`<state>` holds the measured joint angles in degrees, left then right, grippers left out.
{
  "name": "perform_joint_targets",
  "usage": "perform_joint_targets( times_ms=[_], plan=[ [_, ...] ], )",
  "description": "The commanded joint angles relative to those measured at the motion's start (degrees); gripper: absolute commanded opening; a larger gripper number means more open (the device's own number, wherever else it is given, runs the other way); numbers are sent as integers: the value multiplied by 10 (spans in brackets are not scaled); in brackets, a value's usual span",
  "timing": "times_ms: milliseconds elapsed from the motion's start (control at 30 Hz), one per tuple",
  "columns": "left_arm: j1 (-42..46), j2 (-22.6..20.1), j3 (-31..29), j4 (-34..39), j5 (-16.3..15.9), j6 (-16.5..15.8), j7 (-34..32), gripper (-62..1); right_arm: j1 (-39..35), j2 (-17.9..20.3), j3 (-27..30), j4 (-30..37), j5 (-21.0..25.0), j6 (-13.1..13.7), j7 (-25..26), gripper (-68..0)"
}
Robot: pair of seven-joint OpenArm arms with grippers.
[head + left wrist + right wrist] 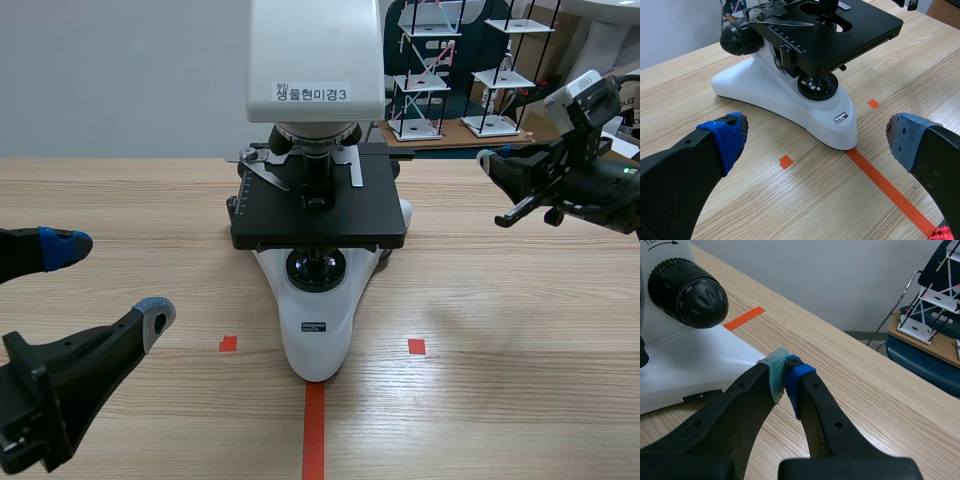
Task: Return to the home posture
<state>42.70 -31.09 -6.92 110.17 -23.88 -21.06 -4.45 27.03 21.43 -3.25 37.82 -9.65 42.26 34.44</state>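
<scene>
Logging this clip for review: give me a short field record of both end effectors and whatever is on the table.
left end effector: open, empty, low over the table, to the left of the microscope
right end effector: shut on nothing, raised beside the microscope
microscope: upright mid-table, gripped by neither end effector

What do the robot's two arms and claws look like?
The left claw is black, with thick fingers and dotted blue and grey pads. The right claw is black too, with one grey-green pad and one blue pad. The right arm carries a pale box.
</scene>
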Motion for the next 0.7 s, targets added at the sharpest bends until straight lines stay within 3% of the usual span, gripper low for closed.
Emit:
perform_joint_targets(
  times_ms=[0,167,233,333,400,500,600,667],
  plan=[
    [3,4,-2,2,-5,0,-4,-28,12,9,3,9,9,5,7,-676],
    [3,4,-2,2,-5,0,-4,-28,2,11,3,10,9,-7,28,-675],
    [3,4,-2,2,-5,0,-4,-28,-7,13,3,10,9,-24,45,-662],
    [3,4,-2,2,-5,0,-4,-28,-26,18,3,11,11,-25,61,-615],
    [3,4,-2,2,-5,0,-4,-28,-46,24,3,16,13,-26,78,-538],
    [3,4,-2,2,-5,0,-4,-28,-87,39,3,32,27,-26,110,-356],
    [3,4,-2,2,-5,0,-4,-28,-138,55,4,57,85,-26,116,-216],
    [3,4,-2,2,-5,0,-4,-28,-174,63,10,80,115,-26,116,-173]
  ],
)
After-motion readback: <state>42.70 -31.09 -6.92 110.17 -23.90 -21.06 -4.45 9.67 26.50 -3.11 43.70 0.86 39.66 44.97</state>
